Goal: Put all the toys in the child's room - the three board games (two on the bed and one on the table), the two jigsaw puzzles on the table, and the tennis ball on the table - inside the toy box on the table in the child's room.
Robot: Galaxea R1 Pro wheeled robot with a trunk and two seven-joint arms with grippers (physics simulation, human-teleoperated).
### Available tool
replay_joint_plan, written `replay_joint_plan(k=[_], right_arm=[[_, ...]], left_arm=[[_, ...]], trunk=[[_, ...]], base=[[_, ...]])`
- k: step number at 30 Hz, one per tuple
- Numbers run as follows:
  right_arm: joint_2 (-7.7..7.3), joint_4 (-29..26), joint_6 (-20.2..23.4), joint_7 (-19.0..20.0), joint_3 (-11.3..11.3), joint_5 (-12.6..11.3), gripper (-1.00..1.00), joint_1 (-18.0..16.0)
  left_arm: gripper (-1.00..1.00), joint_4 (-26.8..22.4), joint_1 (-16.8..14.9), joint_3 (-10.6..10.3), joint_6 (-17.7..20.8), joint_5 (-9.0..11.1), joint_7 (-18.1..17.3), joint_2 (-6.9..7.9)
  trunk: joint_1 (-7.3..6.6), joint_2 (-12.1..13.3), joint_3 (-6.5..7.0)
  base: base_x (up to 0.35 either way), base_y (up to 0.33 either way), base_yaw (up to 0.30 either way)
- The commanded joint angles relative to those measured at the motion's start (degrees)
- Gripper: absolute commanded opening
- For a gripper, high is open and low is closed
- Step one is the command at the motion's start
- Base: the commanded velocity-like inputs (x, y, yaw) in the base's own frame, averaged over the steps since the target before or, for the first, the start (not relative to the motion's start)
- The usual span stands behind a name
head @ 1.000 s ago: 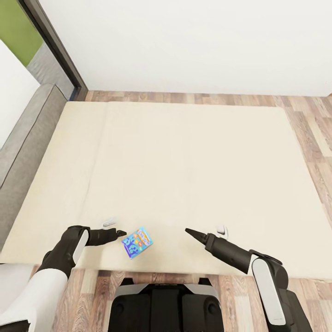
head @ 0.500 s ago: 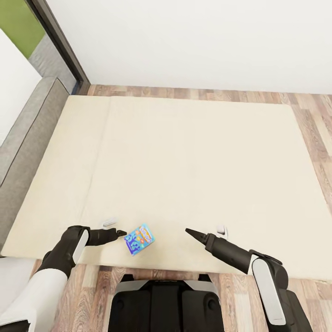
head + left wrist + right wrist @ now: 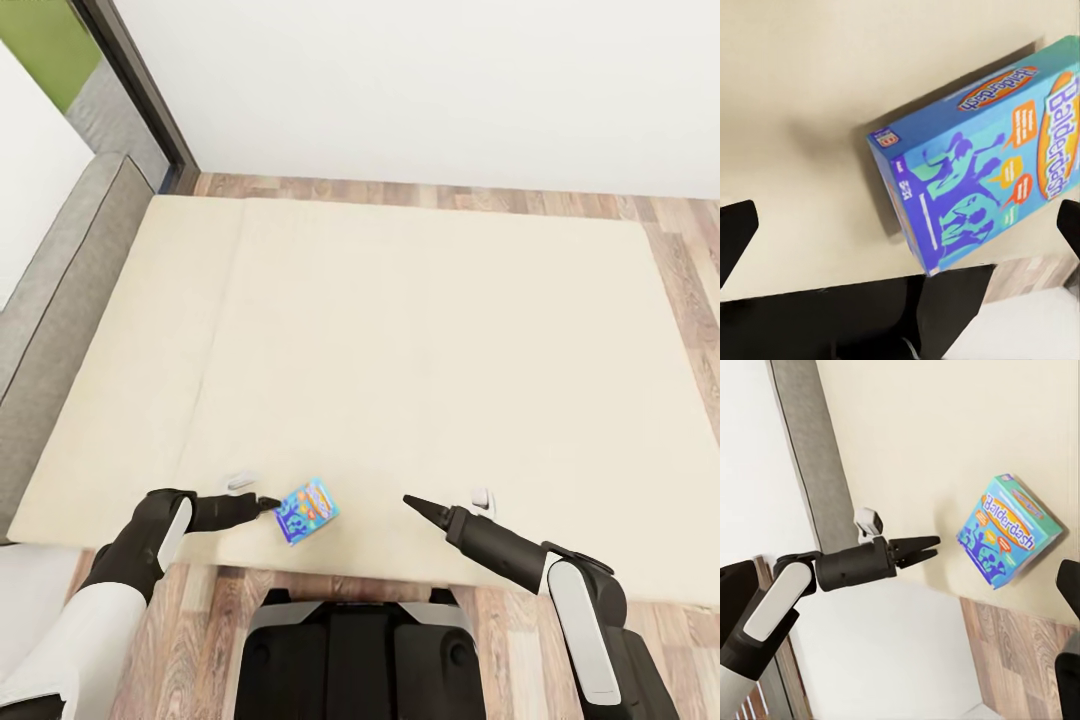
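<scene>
One small blue rectangular board game box lies flat on the beige mattress of the large low bed, close to the near edge and just in front of our base. Our left claw hovers just beside the box's left edge, its black fingertips spread wide in the left wrist view so that the box sits between them, unclamped. Our right claw hangs over the mattress, apart from the box on its other side; its tips are spread wide open, holding nothing. We judge the step in hand to be the pickup of this game from the bed. Next we would need to ease the left claw forward around the box's narrow edge, close on it, and lift it for carrying to the toy box.
</scene>
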Motion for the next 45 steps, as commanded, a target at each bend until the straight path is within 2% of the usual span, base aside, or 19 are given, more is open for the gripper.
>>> replay_joint_plan(k=[1, 13, 45], right_arm=[[0.06, 0.0, 0.3, 0.4, -0.1, 0.3, 1.0, 0.0], [0.06, 0.0, 0.3, 0.5, 0.0, 0.3, 1.0, 0.0], [0.15, 0.0, 0.3, 0.5, -0.2, 0.3, 1.0, 0.0]], left_arm=[[1.0, 0.0, 0.0, 0.1, 0.5, 0.4, -0.4, 0.01], [1.0, -0.1, 0.0, 0.2, 0.4, 0.4, -1.2, 0.2], [1.0, -0.1, 0.0, 0.2, 0.4, 0.4, -1.2, 0.21]], trunk=[[0.02, -0.1, -0.06], [0.02, -0.1, 0.25], [0.02, -0.1, 0.27]], base=[[-0.168, -0.036, -0.008], [-0.049, -0.01, -0.115], [0.0, 0.0, -0.003]])
